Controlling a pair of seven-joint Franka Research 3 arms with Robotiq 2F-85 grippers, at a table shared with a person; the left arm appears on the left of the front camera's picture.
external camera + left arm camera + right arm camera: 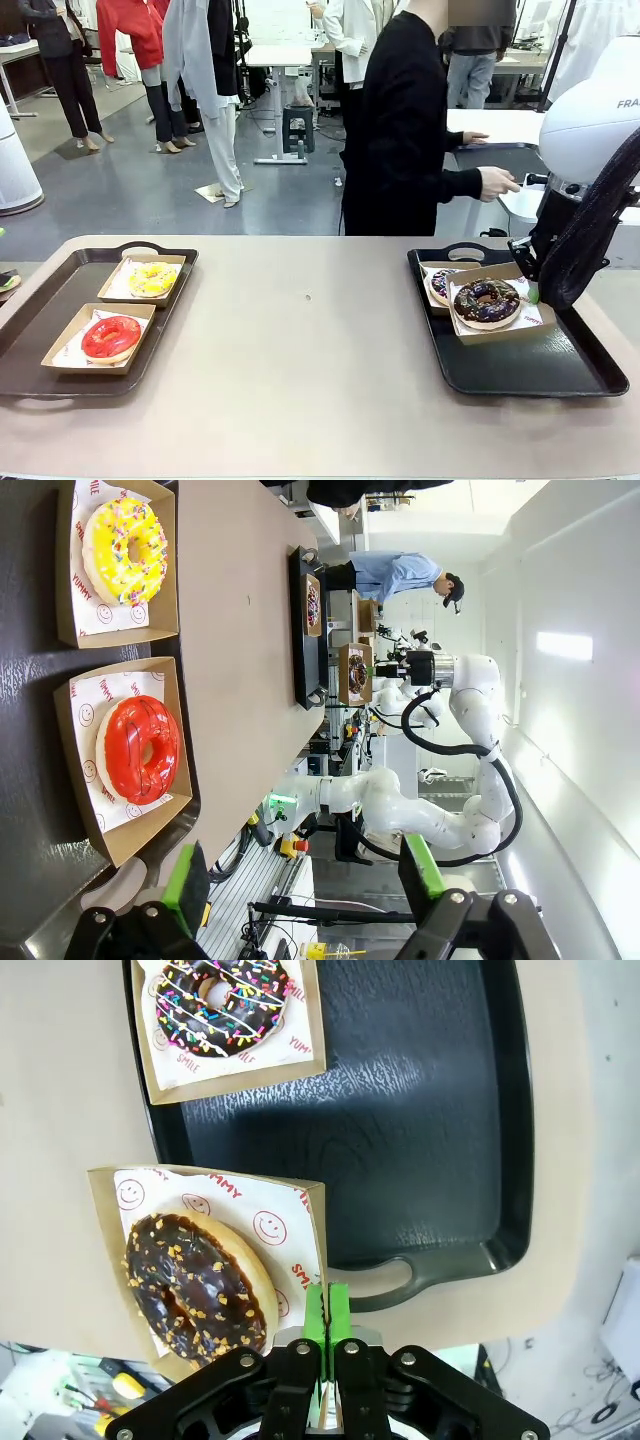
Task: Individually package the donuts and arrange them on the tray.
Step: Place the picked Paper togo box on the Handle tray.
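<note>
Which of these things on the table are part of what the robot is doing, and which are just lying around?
Part of the job:
yellow donut
red donut
purple donut
chocolate donut, its box pinched by the right gripper
both trays

Just there:
a person behind the table

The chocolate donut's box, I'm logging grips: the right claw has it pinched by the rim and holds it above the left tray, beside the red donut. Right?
Not quite. The right claw does pinch the rim of the chocolate donut's box, but it holds it above the right tray, beside the purple donut, as the front view shows. The red donut is on the left tray.
</note>
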